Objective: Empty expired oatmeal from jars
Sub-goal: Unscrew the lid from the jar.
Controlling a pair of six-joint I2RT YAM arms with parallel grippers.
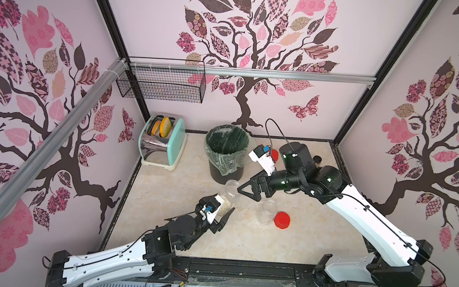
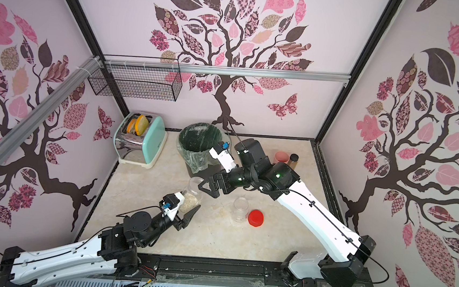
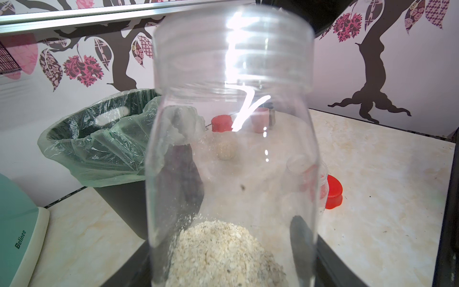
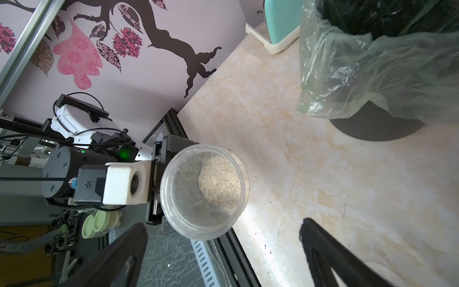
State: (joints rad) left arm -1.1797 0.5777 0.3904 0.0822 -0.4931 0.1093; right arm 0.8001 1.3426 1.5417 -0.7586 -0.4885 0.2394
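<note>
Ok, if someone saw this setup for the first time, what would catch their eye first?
Probably the lidless clear jar gripped by the left gripper mid-table, with a heap of oatmeal at its bottom, and the right gripper open just off its mouth. Next, the black bin with a green liner behind it, and the red lid lying beside an empty jar.

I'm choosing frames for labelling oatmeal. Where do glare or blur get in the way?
Left wrist view: a white glare streak crosses the jar, which warps what lies behind. Right wrist view: oatmeal sharp, right fingers blurred. Both top views: evenly lit, sharp.
</note>
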